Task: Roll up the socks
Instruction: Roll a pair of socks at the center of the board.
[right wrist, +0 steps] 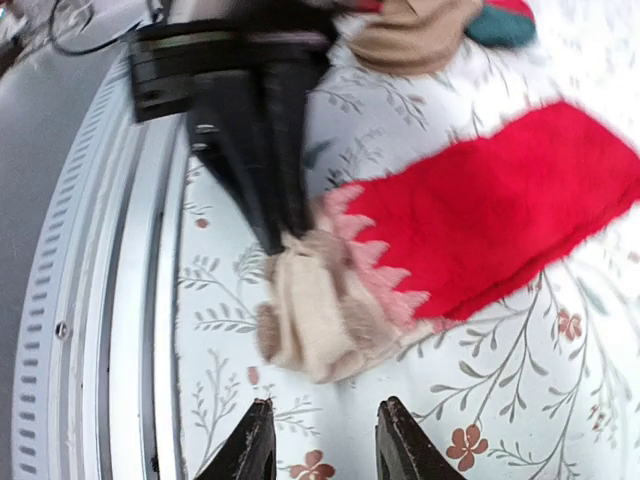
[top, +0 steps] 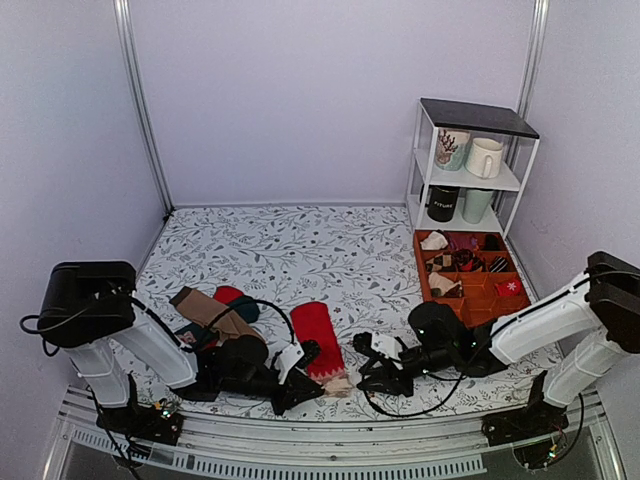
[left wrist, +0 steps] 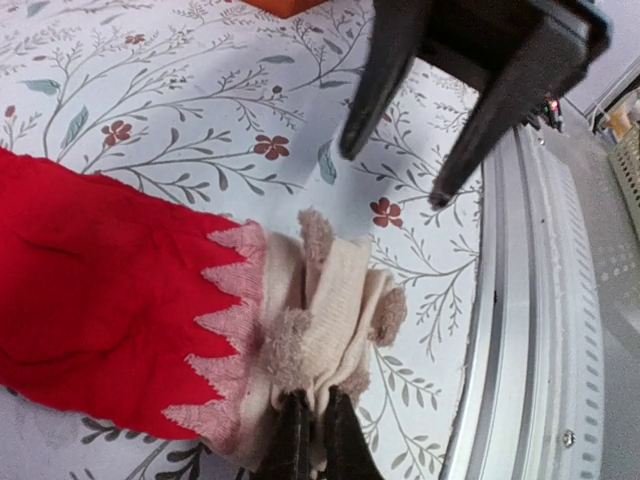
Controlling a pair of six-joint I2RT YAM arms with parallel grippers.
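Observation:
The red socks (top: pixel 318 335) lie flat near the table's front edge, pale beige end (top: pixel 337 383) toward the rail. In the left wrist view the red part (left wrist: pixel 100 300) fills the left and the bunched beige end (left wrist: pixel 335 295) sits in the middle. My left gripper (left wrist: pixel 315 412) is shut on that beige end at its near side. My right gripper (right wrist: pixel 326 408) stands open just off the beige end (right wrist: pixel 320 310), with only tablecloth between its fingers. It shows from the left wrist as two dark fingers (left wrist: pixel 375 90) above the socks. The left gripper (right wrist: pixel 282 238) pinches the cuff from the left side.
A tan-brown sock (top: pixel 205 310) and a dark green sock (top: pixel 242 303) lie left of the red pair. An orange compartment tray (top: pixel 424 270) with small items sits at right, a white shelf (top: pixel 520 180) with mugs behind it. The metal rail (top: pixel 330 440) runs along the front edge.

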